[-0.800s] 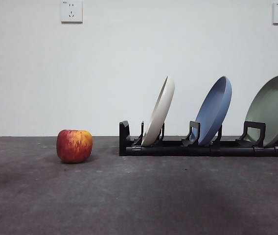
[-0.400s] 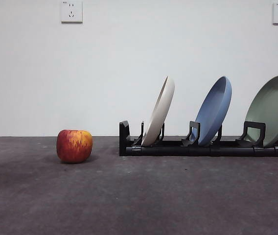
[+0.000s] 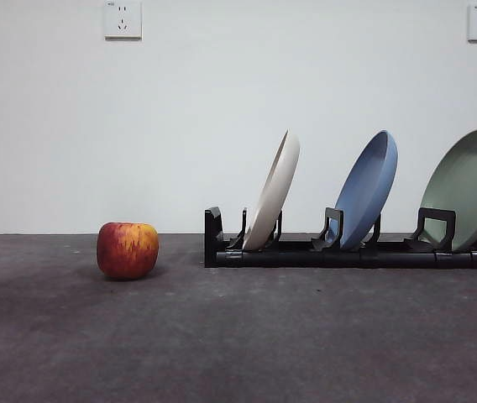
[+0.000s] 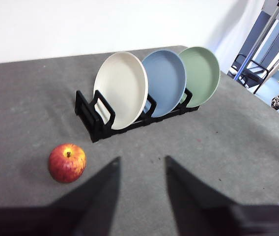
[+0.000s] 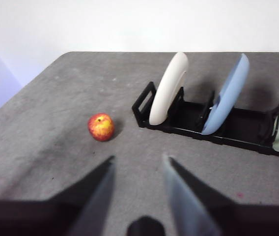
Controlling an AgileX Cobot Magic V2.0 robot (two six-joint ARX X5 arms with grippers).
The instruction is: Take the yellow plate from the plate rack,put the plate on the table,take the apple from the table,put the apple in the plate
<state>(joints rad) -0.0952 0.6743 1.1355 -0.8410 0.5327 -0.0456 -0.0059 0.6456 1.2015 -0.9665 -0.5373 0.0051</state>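
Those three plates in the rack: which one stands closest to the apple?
The cream-coloured yellow plate. It sits in the plate rack's end slot nearest the apple; the blue plate is in the middle, the green plate farthest.

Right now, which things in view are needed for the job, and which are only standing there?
Needed:
yellow plate, leaning in the rack
rack
apple, on the table apart from the rack
table
left gripper and right gripper, both open, holding nothing

Just there:
blue plate
green plate
wall sockets
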